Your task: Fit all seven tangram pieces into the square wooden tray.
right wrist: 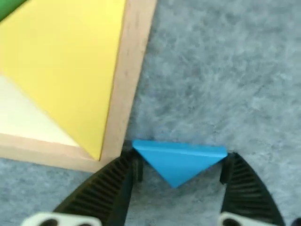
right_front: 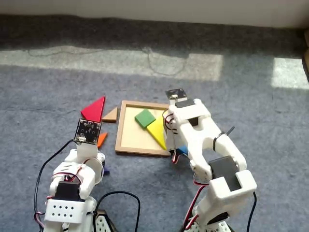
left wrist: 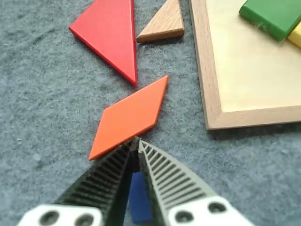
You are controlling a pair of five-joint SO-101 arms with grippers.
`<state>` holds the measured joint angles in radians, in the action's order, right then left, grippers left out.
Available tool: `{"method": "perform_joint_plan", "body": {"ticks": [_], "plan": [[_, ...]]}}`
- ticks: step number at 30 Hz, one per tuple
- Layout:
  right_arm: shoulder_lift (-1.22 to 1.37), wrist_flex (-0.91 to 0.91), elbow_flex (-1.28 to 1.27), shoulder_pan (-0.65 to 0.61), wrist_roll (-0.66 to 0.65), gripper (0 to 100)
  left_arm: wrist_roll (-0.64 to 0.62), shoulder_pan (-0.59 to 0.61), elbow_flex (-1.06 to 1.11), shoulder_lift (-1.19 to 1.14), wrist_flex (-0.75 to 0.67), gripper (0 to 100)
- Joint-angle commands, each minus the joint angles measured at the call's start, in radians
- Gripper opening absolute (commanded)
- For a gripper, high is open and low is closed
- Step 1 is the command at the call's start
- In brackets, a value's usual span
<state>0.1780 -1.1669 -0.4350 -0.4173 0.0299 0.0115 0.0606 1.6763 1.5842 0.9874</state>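
1. Holding the blue triangle by the 2 ends of its long edge, the right end effector sits just outside a corner of the wooden tray. Its jaws are kept wide by the piece.
2. Inside the tray lie 2 pieces, the green square and the yellow triangle, touching each other. Much of the floor is bare.
3. The left end effector is pinched closed on nothing. Its tips touch an edge of the orange parallelogram on the grey carpet. The red triangle and the wooden triangle lie beyond, outside the rim.
4. The step in hand looks like bringing in piece 3, with most of the task left.
5. Next, the blue triangle likely needs to clear the rim, turn to match the yellow triangle's free edge and go down flat without nudging the seated pieces.
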Motion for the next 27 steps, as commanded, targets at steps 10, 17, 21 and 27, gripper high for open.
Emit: {"method": "perform_joint_plan", "body": {"ticks": [10,17,21,27], "plan": [[-0.005,0.016,0.114,-0.005,-0.190,4.8,-0.006,0.010,0.028,0.008,0.006,1],[-0.194,0.018,0.107,0.013,-0.221,0.5,-0.006,0.010,0.028,0.008,0.006,1],[-0.298,0.018,0.094,0.018,-0.216,0.5,-0.006,0.010,0.028,0.008,0.006,1],[-0.295,0.024,0.084,0.015,-0.209,0.8,-0.006,0.010,0.028,0.008,0.006,1]]}}
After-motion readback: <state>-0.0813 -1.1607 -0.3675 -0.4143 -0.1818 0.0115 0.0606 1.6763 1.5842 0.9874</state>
